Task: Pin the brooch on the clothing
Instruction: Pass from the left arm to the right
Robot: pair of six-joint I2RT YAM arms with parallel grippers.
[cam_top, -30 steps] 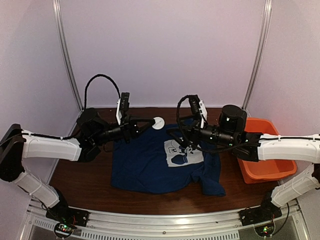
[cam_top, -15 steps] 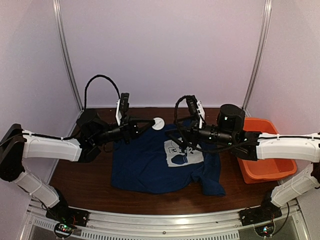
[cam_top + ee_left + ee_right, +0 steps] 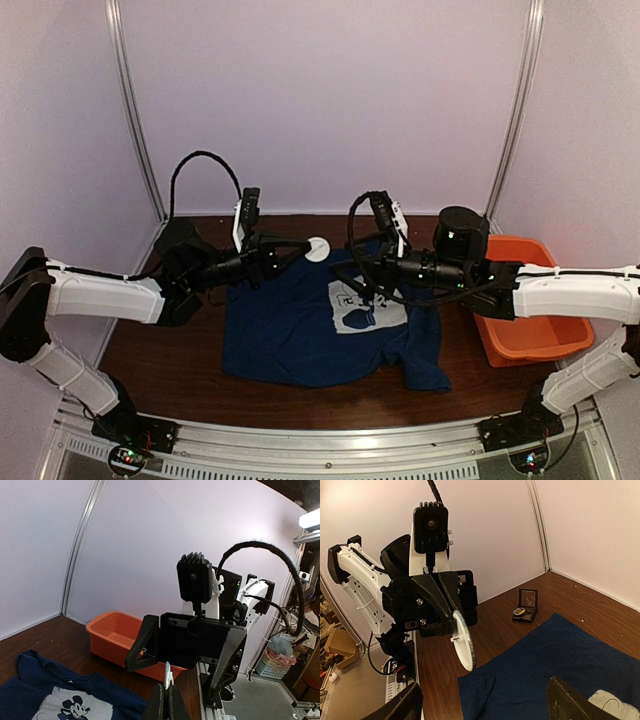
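Clamping brooch [image 3: 464,642], left hand [image 3: 166,695], right hand [image 3: 485,687] spread

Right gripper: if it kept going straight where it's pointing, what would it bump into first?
Probably the brooch clamped in the left gripper, straight ahead of the open right gripper; depth is unclear.

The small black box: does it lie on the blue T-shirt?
No, the small black box stands on the bare table, apart from the T-shirt.

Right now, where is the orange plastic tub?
In the top view, the orange plastic tub sits at the right side of the brown wooden table, just right of the navy blue T-shirt.
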